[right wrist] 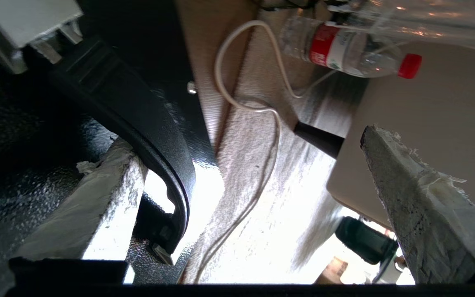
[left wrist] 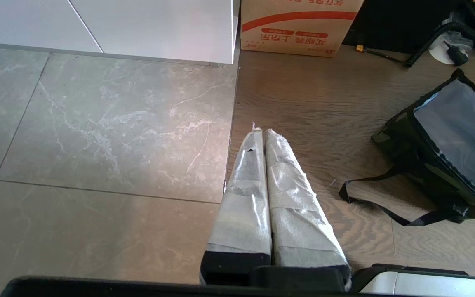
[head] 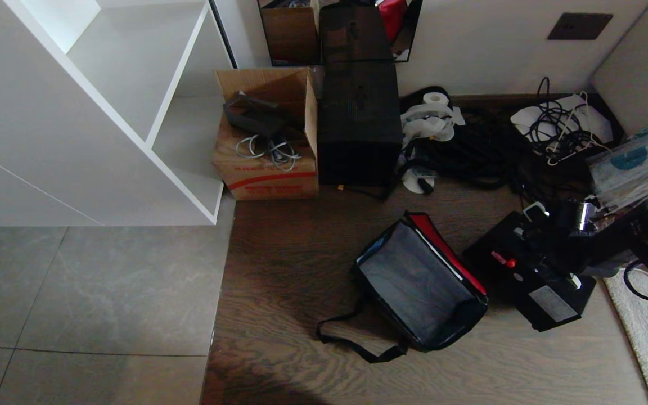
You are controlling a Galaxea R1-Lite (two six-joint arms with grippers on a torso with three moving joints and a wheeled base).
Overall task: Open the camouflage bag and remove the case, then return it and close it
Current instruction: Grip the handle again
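The camouflage bag (head: 414, 275) lies open on the wooden floor, its grey inside empty and the red lid lining folded back to the right. Its black shoulder strap (head: 352, 337) trails toward me. In the left wrist view the bag (left wrist: 410, 152) is off to the right. The black case (head: 549, 304) with a small red mark (head: 511, 262) rests on the floor just right of the bag. My right gripper (head: 554, 244) hovers over it, open wide. Up close, the right gripper (right wrist: 239, 142) has one finger (right wrist: 109, 194) against the case's arched black handle (right wrist: 155, 136). My left gripper (left wrist: 262, 133) is shut, parked over the floor.
A cardboard box with a red stripe (head: 268, 163) and a tall black box (head: 358, 124) stand at the back by a white shelf unit (head: 104, 112). Cables (head: 470, 146) pile up at the back right. A pale rug (head: 644, 320), a white cord (right wrist: 254, 107) and a water bottle (right wrist: 344, 49) lie right of the case.
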